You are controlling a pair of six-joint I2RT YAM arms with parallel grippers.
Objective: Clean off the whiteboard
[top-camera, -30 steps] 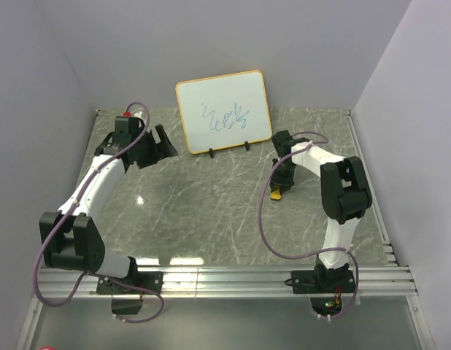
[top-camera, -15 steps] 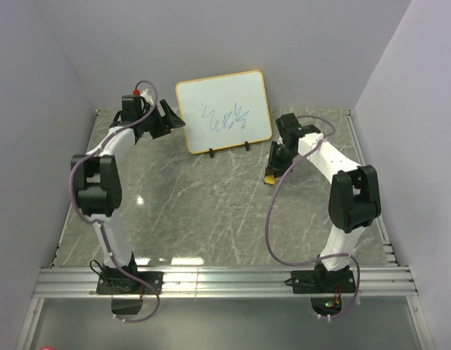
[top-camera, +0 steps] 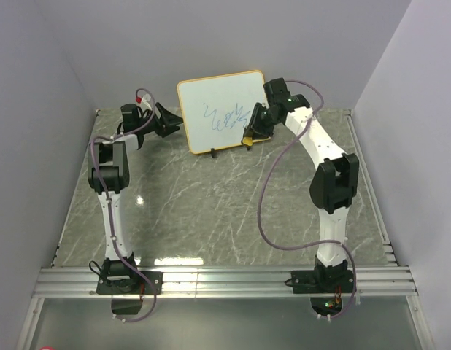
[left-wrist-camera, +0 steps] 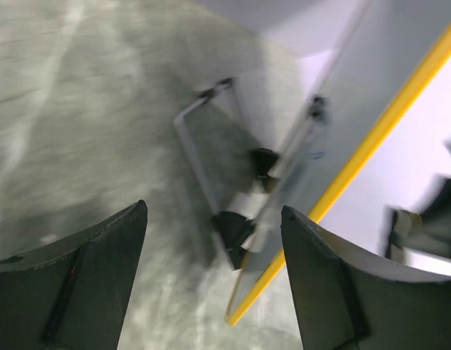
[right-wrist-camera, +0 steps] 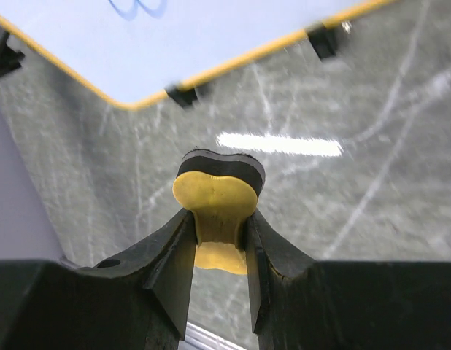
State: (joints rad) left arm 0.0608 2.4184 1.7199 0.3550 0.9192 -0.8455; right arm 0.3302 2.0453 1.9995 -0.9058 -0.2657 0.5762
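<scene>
Right pincer grips eraser; whiteboard scribbles cut off.

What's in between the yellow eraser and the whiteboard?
Nothing yet. In the right wrist view, only bare grey table shows between the eraser, pinched in the right gripper, and the whiteboard.

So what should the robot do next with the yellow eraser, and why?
Probably slide the eraser, clamped in the right gripper, left across the whiteboard onto the blue scribble: it is unwiped and the eraser sits by the board's lower right.
</scene>
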